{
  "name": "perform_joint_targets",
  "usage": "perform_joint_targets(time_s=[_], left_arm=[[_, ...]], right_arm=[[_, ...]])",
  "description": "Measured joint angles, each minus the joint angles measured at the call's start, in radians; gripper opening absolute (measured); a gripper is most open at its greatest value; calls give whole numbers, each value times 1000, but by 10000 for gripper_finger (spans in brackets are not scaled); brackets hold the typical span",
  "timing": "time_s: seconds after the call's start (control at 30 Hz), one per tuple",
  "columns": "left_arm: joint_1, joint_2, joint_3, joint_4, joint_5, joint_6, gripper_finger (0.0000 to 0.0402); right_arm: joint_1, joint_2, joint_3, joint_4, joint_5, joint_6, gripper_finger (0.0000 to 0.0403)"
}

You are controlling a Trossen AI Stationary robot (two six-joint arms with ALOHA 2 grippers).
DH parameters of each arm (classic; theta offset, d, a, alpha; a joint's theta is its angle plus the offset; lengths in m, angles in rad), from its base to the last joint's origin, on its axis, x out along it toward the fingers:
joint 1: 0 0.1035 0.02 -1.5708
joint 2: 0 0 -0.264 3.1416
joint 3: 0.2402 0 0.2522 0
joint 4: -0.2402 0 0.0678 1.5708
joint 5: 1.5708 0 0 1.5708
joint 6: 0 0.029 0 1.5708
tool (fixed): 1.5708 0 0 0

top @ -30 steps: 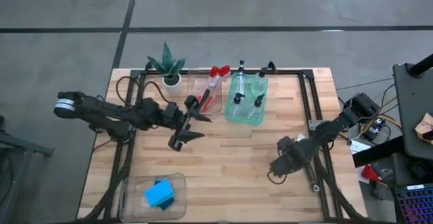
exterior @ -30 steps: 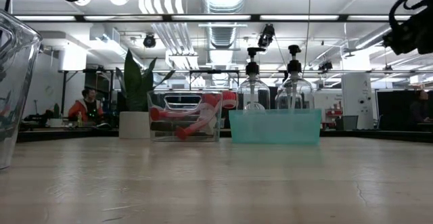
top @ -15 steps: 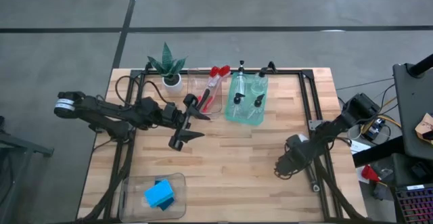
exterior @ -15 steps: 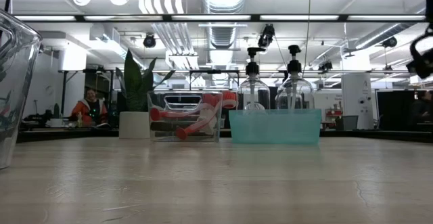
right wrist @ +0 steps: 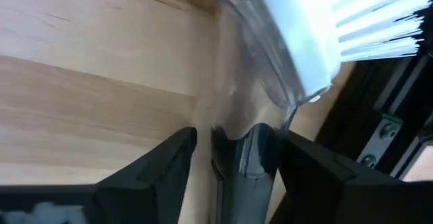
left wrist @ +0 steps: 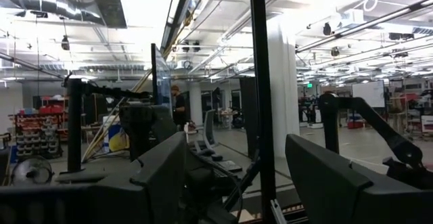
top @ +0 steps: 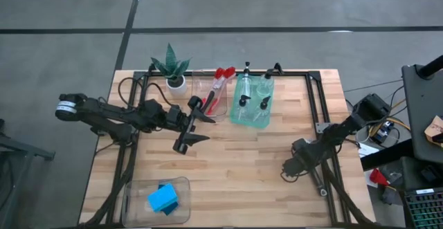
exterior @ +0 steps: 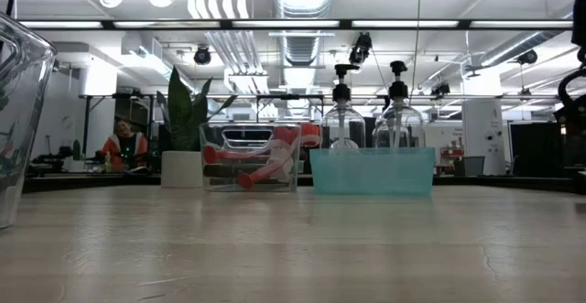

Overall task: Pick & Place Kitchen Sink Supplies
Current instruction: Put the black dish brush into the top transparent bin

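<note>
shifting: right end effector (top: 291, 168) sits nearer the bench's (top: 235, 153) right edge than a second ago | its fingers straddle a clear-handled, white-bristled brush (right wrist: 298, 41), not clamped | left end effector (top: 188, 129) unmoved, spread open, empty, beside the red brushes' (top: 218, 84) bin (top: 210, 97) | bottles (top: 252, 94) in green bin (top: 239, 115) | sponges (top: 163, 199) in front bin (top: 131, 201)

Overhead, table-level share bins (top: 252, 104); right wrist close-up, possibly blurred.

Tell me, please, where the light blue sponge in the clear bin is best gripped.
Across the narrow width of the light blue sponge, coming straight down from above: it lies flat in the open-topped clear bin, whose walls block any sideways approach.
</note>
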Motion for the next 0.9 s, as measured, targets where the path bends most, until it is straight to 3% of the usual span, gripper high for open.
perform_joint_targets(time_s=[0.27,0.5,0.73,0.9], left_arm=[[0,0,0,-7,0,-16,246],[0,0,-1,-60,1,-27,246],[0,0,-2,-115,45,-27,246],[-6,5,-3,-218,69,-3,246]], right_arm=[[-2,-24,50,69,88,-33,121],[-1,-30,115,97,181,-116,120],[-2,-50,298,107,450,-298,128],[0,-65,476,127,702,-532,124]])
